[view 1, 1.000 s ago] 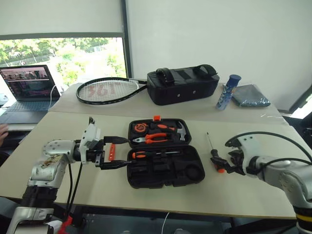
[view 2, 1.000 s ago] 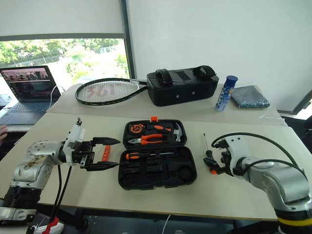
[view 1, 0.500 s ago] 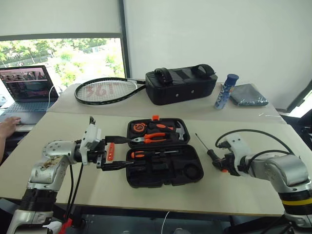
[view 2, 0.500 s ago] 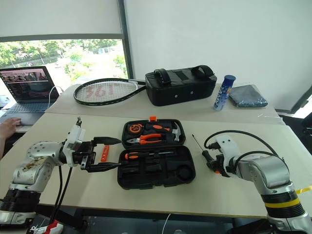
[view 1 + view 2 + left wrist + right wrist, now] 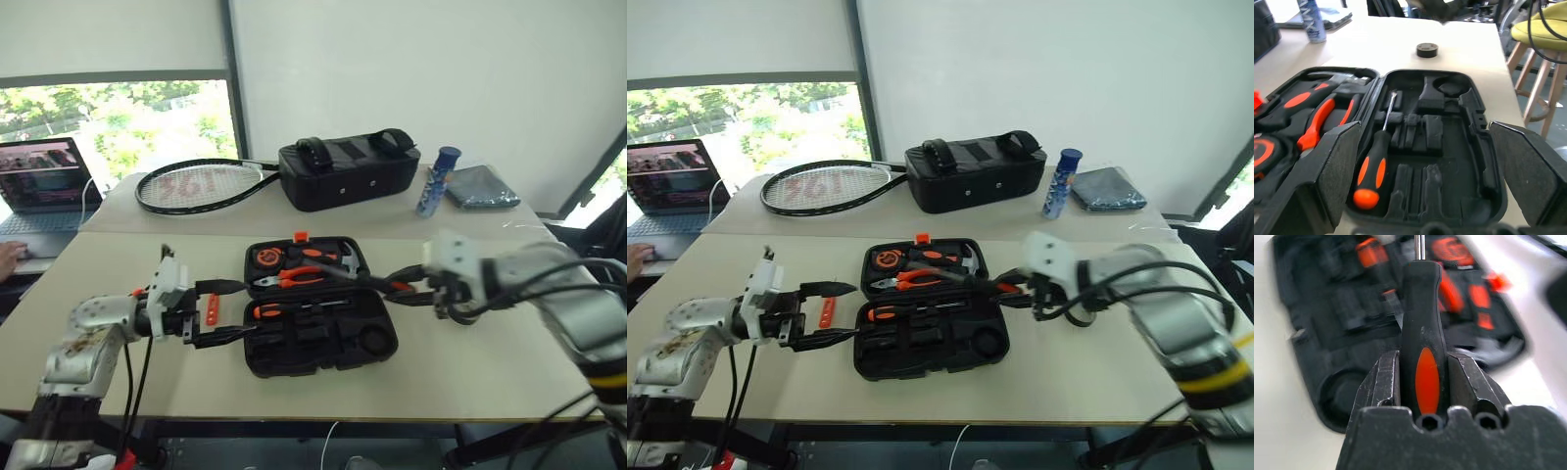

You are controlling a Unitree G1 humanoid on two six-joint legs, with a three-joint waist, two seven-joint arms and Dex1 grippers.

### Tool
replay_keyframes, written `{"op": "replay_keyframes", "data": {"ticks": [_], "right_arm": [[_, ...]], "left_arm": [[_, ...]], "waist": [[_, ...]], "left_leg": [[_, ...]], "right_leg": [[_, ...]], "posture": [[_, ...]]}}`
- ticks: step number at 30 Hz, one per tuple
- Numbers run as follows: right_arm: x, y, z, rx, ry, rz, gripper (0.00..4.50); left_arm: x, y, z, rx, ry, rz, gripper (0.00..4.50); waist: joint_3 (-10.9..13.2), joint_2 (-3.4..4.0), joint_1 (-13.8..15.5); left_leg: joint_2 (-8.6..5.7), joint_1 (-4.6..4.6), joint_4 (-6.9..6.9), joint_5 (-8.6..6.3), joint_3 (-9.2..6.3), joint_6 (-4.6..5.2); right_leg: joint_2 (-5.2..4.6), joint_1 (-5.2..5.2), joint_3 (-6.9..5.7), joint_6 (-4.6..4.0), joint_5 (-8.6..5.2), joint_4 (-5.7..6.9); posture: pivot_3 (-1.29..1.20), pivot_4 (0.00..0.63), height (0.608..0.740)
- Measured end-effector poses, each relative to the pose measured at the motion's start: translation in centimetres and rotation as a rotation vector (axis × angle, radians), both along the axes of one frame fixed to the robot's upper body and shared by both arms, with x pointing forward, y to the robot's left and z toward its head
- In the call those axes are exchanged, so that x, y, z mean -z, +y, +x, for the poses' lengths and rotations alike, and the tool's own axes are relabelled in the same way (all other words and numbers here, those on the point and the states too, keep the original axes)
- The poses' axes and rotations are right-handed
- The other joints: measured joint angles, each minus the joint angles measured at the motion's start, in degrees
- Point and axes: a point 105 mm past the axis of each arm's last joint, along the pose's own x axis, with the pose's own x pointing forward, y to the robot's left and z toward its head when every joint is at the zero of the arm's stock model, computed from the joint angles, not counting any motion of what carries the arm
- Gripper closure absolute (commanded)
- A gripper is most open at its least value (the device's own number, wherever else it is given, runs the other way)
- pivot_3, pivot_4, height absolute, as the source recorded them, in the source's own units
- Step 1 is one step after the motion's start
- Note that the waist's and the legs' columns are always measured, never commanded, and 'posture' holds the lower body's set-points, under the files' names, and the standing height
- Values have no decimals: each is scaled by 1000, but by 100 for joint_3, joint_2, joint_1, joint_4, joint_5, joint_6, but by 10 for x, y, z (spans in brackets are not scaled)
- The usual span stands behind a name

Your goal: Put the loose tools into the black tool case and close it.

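Right tool (image 5: 1422, 377) clamps screwdriver (image 5: 1422, 333); left tool (image 5: 223, 311) wide open, empty

open black tool case (image 5: 926, 328), right gripper (image 5: 1027, 290) holding screwdriver (image 5: 982, 284)

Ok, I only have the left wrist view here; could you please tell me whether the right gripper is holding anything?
Observer: Yes, the right gripper is shut on a black-and-orange screwdriver, gripping its handle.
Operator: Thank you. Is any loose tool lying near my left gripper?
Observer: A small slim orange tool lies on the table just left of the black tool case, by the open left gripper.
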Motion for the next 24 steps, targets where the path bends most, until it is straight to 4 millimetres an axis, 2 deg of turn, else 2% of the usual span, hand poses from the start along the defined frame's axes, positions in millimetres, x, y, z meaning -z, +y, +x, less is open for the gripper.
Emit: {"op": "replay_keyframes", "data": {"ticks": [4, 10, 24], "right_arm": [[26, 18, 11, -80, 58, -156, 3461], [38, 34, 26, -50, 78, -196, 3461], [48, 16, 40, 24, 95, -283, 3461]], "left_arm": [[7, 6, -4, -53, 20, -8, 0], [6, 3, -9, -68, 24, -25, 0], [9, 3, -13, -92, 34, -27, 0]], "waist": [[2, 3, 51], [4, 5, 146], [5, 7, 164]], "left_leg": [[2, -15, 1, 0, -4, 0], [1, -22, 0, -1, -4, 0], [1, -9, 2, 0, -3, -1]], "right_leg": [[3, -11, -2, -42, 23, 1], [0, -17, -7, -45, 25, 0], [3, -9, -7, -50, 29, 3]], "posture": [[0, 150, 740], [0, 150, 740], [0, 150, 740]]}}
